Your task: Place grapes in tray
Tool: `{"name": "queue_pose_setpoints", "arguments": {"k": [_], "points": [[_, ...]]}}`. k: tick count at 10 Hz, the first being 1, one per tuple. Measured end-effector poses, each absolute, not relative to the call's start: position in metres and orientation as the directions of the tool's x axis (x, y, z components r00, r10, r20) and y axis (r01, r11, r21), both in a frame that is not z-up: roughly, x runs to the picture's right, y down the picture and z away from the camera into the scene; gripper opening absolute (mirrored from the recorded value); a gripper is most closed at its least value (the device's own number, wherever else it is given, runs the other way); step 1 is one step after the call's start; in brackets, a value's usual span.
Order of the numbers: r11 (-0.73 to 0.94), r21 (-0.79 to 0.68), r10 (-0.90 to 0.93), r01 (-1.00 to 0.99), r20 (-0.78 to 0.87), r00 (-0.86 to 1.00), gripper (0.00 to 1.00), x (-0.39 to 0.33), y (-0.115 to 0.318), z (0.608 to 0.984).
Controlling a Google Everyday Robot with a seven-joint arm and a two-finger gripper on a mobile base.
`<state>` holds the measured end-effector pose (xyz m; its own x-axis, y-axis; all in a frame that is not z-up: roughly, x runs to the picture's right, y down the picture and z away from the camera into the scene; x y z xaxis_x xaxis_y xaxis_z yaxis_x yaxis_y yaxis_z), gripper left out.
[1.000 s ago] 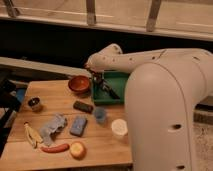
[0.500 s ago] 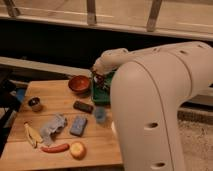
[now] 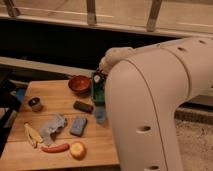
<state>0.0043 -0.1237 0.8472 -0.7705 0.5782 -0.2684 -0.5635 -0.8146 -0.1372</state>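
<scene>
The green tray (image 3: 97, 93) stands at the table's far right, just right of the red-brown bowl; only its left edge shows, the rest is hidden behind my white arm. My gripper (image 3: 97, 78) is at the end of the arm, over the tray's far-left corner, mostly covered by the wrist. The grapes are hidden from view.
The wooden table (image 3: 55, 97) holds a red-brown bowl (image 3: 79, 84), a small metal cup (image 3: 35, 103), a dark block (image 3: 83, 106), a blue sponge (image 3: 78, 125), a blue cup (image 3: 100, 115), a grey cloth (image 3: 52, 127), a banana (image 3: 32, 135), a red sausage (image 3: 55, 148) and an orange fruit (image 3: 77, 149). My arm (image 3: 155, 105) fills the right side.
My arm has swung left and nearer the camera, now covering most of the tray and the white cup on the right. The items on the table have not moved.
</scene>
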Motion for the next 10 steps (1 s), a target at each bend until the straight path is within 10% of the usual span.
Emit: {"name": "queue_pose_setpoints", "arguments": {"k": [10], "points": [[-0.887, -0.171, 0.457, -0.428, -0.205, -0.865, 0.0, 0.069, -0.157, 0.856]]}}
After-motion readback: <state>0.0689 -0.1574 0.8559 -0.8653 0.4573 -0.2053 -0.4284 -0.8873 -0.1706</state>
